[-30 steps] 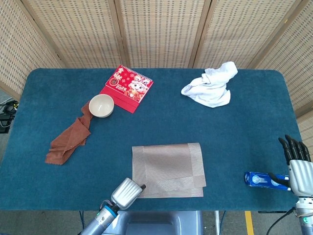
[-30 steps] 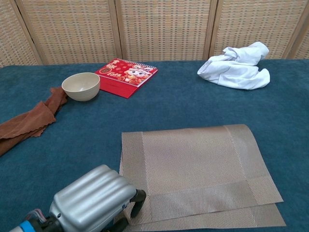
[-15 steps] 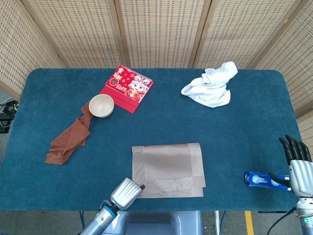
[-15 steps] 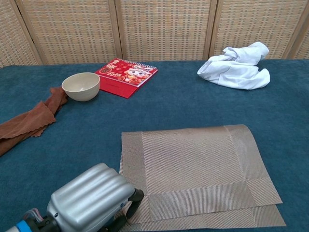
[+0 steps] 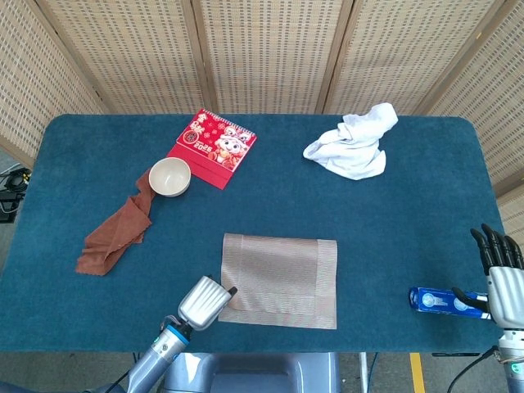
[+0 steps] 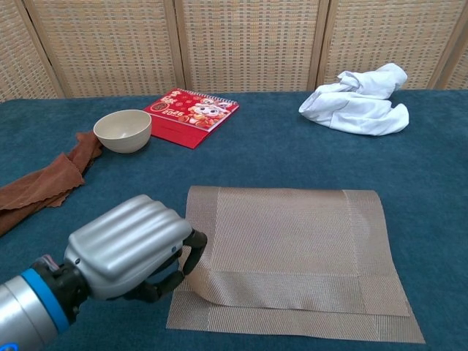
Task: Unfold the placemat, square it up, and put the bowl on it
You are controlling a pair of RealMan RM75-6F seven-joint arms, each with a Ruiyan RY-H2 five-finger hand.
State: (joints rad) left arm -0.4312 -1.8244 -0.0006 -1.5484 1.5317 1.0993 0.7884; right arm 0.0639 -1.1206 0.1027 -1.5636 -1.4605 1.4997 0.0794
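One left robot hand point(image 6: 135, 245) hiding placemat point(image 6: 292, 248) corner, grip unclear

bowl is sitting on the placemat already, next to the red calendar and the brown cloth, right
Not quite. The bowl is not on the placemat; the head view shows it on the bare table, well away from the mat. It does sit next to the red calendar and the brown cloth.

The number 2025 is printed in gold on a red desk calendar point(image 6: 191, 114). Gold Chinese characters beside it are too small to be read.
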